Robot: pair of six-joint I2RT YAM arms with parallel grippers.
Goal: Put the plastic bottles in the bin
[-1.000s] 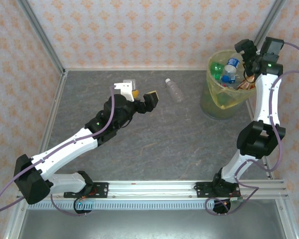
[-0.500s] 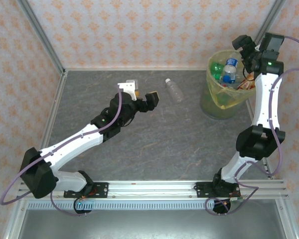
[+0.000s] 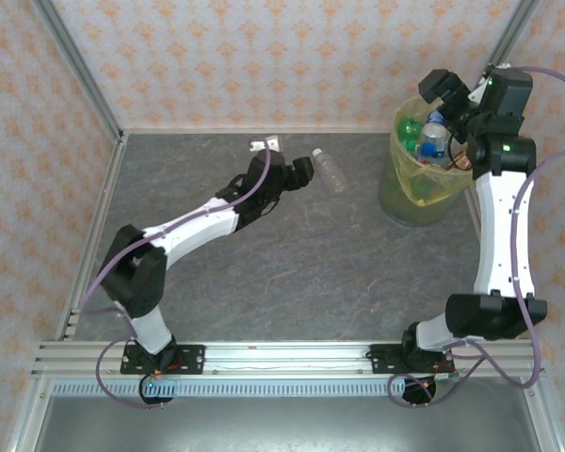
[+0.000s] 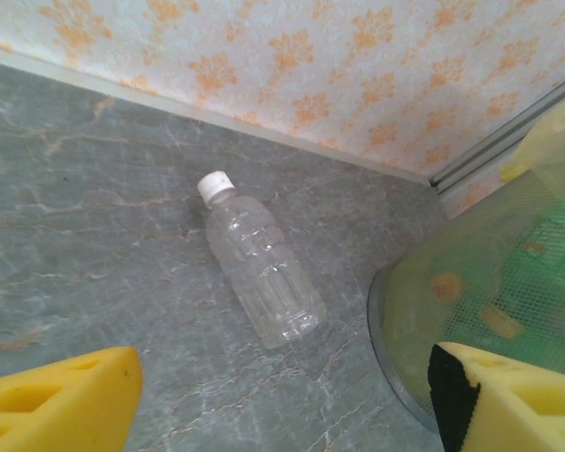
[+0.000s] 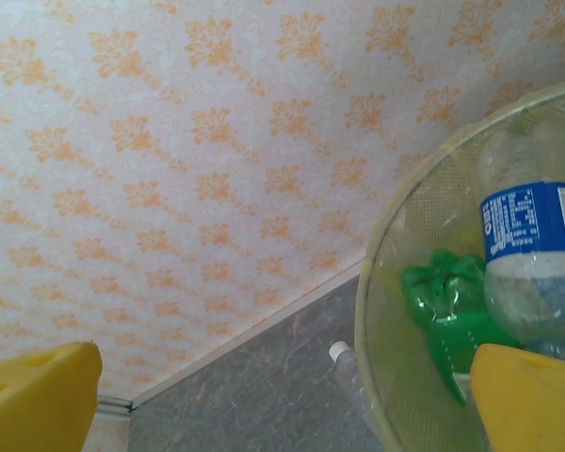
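Note:
A clear plastic bottle (image 3: 328, 170) with a white cap lies on its side on the grey table (image 3: 292, 264) near the back wall; it shows again in the left wrist view, bottle (image 4: 260, 268), and partly behind the bin in the right wrist view, bottle (image 5: 347, 369). My left gripper (image 3: 284, 161) hovers open just left of it, nothing between its yellow pads. The bin (image 3: 420, 188), lined with a yellow bag, stands at the back right and holds green and blue-labelled bottles (image 5: 520, 254). My right gripper (image 3: 452, 94) is open above the bin's rim, empty.
Patterned walls close the table at the back and both sides. A metal rail (image 3: 292, 356) runs along the near edge. The bin's mesh wall (image 4: 471, 311) stands right of the loose bottle.
My left arm has stretched toward the back right, bringing its open gripper close beside the lying bottle. My right gripper has risen a little above the bin.

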